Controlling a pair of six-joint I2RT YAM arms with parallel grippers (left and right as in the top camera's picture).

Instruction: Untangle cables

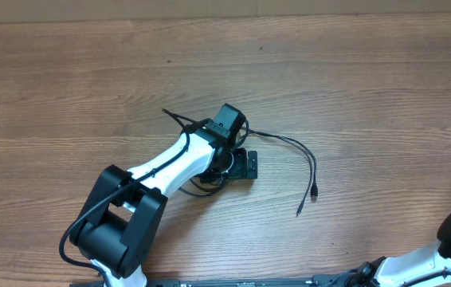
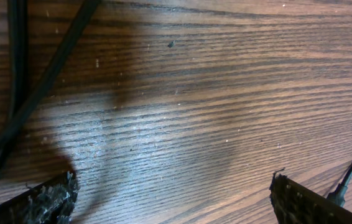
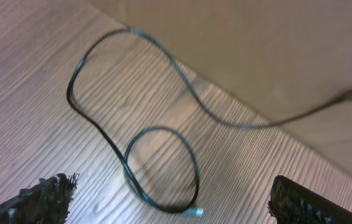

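Cables (image 1: 289, 145) lie mid-table (image 1: 90, 80), and the job looks partly done. A dark clump sits under the left arm (image 1: 170, 171). There the left gripper (image 2: 176, 202) hangs low over the wood, fingers spread with nothing between them and strands passing on either side. From the clump two strands trail right and end in small plug ends (image 1: 315, 194) that lie free. Further right, a lone cord (image 3: 101, 134) rests in loose loops apart from the rest, one end past the table's edge. The right gripper (image 3: 173, 202) hovers above it, fingers wide, holding nothing. I judge one cord freed and the clump left to do. The arm hides the clump's crossings, so the number of cords in it cannot be told, and the overhead view cuts off the cord at the right edge.
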